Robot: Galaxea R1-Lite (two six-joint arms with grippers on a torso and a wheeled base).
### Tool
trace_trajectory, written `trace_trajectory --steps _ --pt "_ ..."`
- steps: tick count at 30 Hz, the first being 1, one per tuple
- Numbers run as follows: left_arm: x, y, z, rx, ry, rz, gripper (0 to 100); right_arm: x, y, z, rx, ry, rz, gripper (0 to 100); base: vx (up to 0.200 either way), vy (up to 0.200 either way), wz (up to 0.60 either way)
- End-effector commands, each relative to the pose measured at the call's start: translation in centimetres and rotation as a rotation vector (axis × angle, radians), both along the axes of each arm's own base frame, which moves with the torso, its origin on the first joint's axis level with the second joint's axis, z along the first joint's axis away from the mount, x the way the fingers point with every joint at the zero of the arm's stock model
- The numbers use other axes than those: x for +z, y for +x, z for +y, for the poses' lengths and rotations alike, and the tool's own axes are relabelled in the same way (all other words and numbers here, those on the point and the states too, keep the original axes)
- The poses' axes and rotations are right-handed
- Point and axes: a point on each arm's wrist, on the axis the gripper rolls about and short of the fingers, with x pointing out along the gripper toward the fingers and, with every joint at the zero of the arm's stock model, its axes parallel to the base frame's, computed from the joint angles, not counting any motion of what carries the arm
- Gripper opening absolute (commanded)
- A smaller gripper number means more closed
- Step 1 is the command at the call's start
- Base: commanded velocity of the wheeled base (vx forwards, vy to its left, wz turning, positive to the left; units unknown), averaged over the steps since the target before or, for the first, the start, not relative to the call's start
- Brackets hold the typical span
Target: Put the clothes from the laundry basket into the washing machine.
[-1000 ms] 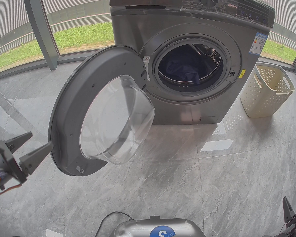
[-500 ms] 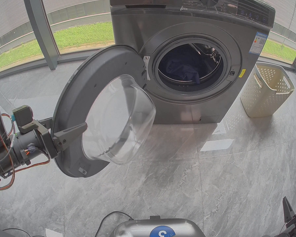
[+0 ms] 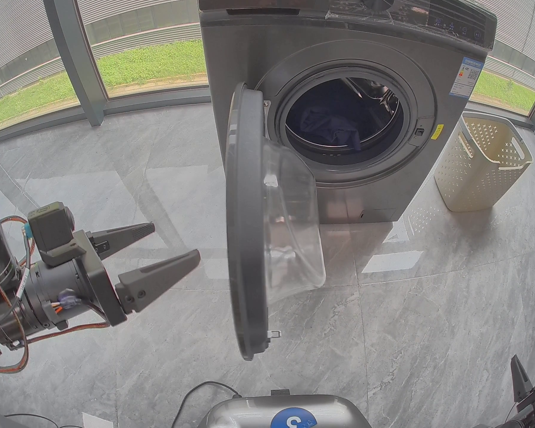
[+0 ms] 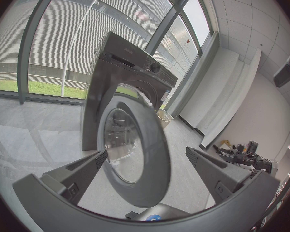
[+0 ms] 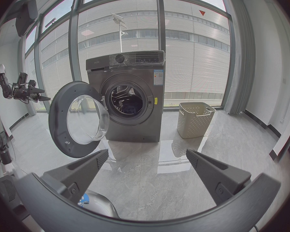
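The grey washing machine (image 3: pixel 339 31) stands ahead with its round door (image 3: pixel 244 221) swung about halfway, edge-on in the head view. Dark blue clothes (image 3: pixel 333 126) lie inside the drum. The cream laundry basket (image 3: pixel 481 161) sits on the floor right of the machine; its visible inside is bare perforated wall. My left gripper (image 3: pixel 173 242) is open, left of the door's outer face and a short gap from it. The left wrist view has the door (image 4: pixel 135 152) straight ahead of the left gripper (image 4: pixel 145 150). My right gripper (image 5: pixel 145 152) is open and holds nothing, low at the right (image 3: pixel 534 361).
Grey tiled floor (image 3: pixel 398 328) spreads in front of the machine. Tall windows (image 3: pixel 142 43) and a pillar (image 3: pixel 71 49) run behind and to the left. The right wrist view shows the machine (image 5: pixel 129 97), the basket (image 5: pixel 195 118) and a wall corner at the right.
The door has swung from wide open to about half shut. My left gripper rose from the lower left, met the door's outer face, and now sits left of it, apart. The right arm stayed still.
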Motion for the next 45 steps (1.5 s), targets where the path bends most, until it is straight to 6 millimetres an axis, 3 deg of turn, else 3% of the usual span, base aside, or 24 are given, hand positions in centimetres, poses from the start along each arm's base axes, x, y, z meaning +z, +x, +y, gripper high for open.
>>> trace_trajectory --steps 1,6,7,8,14,16,23,31,34,39,40,41,45 --pt "-0.5 1.3 0.1 0.065 0.017 0.02 100 -0.5 0.0 0.0 0.001 0.0 0.002 100 0.0 0.0 0.0" --pt "-1.5 3.5 -0.9 0.095 0.05 0.065 100 -0.5 0.0 0.0 0.001 0.0 0.002 100 0.0 0.0 0.0" --pt "-1.9 5.2 -1.7 0.105 0.058 0.077 100 -0.5 0.0 0.0 0.001 0.0 0.002 100 0.0 0.0 0.0" --pt "-1.9 5.3 -1.8 0.105 0.057 0.075 100 -0.5 0.0 0.0 0.001 0.0 0.002 100 0.0 0.0 0.0" --pt "-2.5 10.7 -5.2 0.121 0.048 0.052 100 -0.5 0.0 0.0 0.001 0.0 0.002 100 0.0 0.0 0.0" --pt "-2.4 11.7 -6.1 0.122 0.043 0.045 100 -0.5 0.0 0.0 0.001 0.0 0.002 100 0.0 0.0 0.0" --pt "-2.1 15.9 -12.2 0.063 0.0 -0.002 100 -0.5 0.0 0.0 0.001 0.0 0.002 100 0.0 0.0 0.0" --pt "-0.3 22.6 -18.5 0.185 -0.156 0.058 100 -0.5 0.0 0.0 0.001 0.0 0.002 100 0.0 0.0 0.0" --pt "-0.3 23.4 -19.2 0.211 -0.218 0.107 100 -0.5 0.0 0.0 0.001 0.0 0.002 100 0.0 0.0 0.0" --pt "-0.7 23.2 -18.5 0.228 -0.198 0.133 100 -0.5 0.0 0.0 0.001 0.0 0.002 100 0.0 0.0 0.0" --pt "0.4 21.9 -17.2 0.232 -0.19 0.139 100 -0.5 0.0 0.0 0.001 0.0 0.002 100 0.0 0.0 0.0" --pt "0.4 21.9 -17.2 0.232 -0.19 0.139 100 -0.5 0.0 0.0 0.001 0.0 0.002 100 0.0 0.0 0.0" --pt "1.8 16.3 -13.2 0.228 -0.143 0.185 100 -0.5 0.0 0.0 0.001 0.0 0.002 100 0.0 0.0 0.0"
